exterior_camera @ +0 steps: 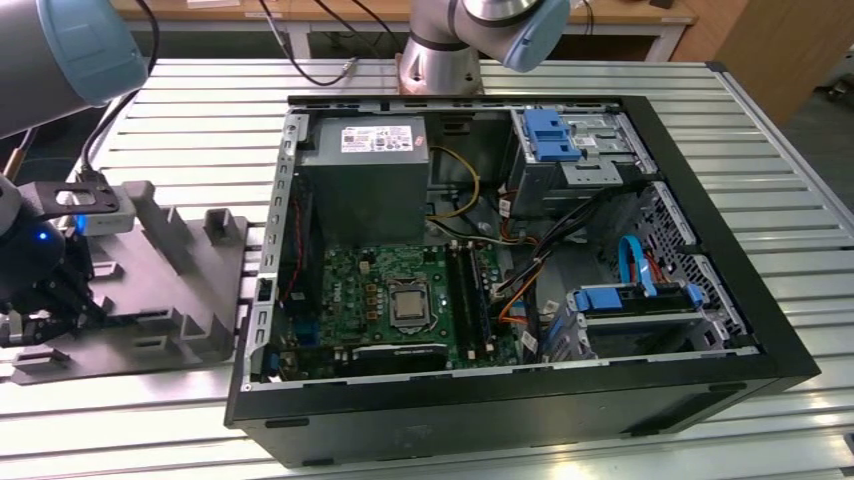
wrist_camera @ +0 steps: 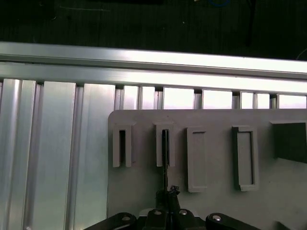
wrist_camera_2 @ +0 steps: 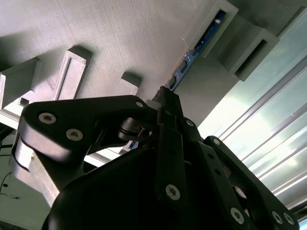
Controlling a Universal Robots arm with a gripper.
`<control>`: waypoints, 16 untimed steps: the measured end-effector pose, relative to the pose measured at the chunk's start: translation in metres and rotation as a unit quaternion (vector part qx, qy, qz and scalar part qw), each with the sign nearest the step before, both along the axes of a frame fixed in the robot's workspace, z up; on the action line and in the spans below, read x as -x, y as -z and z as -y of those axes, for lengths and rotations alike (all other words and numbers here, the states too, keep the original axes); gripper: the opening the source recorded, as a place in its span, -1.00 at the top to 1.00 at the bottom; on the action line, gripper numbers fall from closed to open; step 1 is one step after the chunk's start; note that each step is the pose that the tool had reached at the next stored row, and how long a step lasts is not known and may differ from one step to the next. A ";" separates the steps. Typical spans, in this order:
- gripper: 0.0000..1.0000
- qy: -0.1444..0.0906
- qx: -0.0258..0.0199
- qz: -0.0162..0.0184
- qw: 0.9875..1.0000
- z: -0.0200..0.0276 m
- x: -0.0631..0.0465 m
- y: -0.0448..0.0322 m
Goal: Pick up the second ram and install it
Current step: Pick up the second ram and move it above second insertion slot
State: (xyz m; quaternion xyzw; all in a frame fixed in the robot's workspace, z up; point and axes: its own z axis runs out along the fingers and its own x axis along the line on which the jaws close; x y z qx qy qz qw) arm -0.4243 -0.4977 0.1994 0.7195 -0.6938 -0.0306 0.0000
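Grey slotted holder (exterior_camera: 167,295), at the exterior view's left beside the open computer case (exterior_camera: 534,400), has the second ram (wrist_camera: 165,143) standing edgewise between one slot's walls; the gripper (wrist_camera: 168,192) pinches its end between closed fingers.

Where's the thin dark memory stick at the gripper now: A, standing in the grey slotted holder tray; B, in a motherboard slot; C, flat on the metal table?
A: in the first wrist view the memory stick stands in a slot of the grey holder tray, gripper shut on it.
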 end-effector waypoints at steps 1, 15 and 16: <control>0.76 0.000 0.000 0.000 1.000 0.0000 0.000 0.0000; 0.76 0.056 0.000 0.000 0.998 0.0000 0.000 0.0012; 0.76 0.057 0.000 0.000 0.998 0.0000 0.000 0.0013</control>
